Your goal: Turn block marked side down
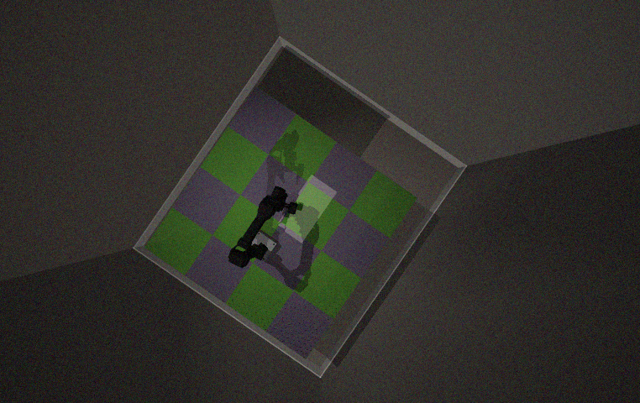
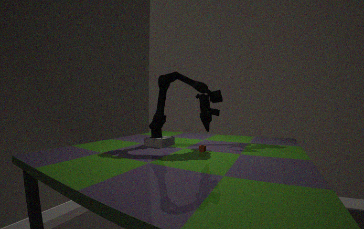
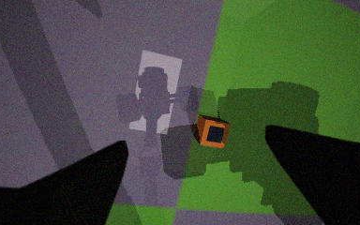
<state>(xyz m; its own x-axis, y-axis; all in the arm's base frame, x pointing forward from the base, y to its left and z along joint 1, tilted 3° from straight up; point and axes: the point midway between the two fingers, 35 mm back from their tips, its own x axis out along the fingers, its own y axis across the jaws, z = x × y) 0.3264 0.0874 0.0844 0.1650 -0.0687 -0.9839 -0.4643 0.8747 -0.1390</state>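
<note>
The hand (image 3: 193,175) hangs wide open, empty, above the orange block (image 3: 213,132), dark marked face up.

Arm (image 2: 163,96): matte black throughout, built of slim rounded links with thicker joint housings. Base (image 2: 159,141): pale grey, low and square. A boxy black module (image 2: 216,96) sits at the wrist. Gripper (image 2: 207,128): black, tapering to a point; both fingers are broad, dark wedges. Any cables, screws or markings cannot be made out in the dim light.
</note>
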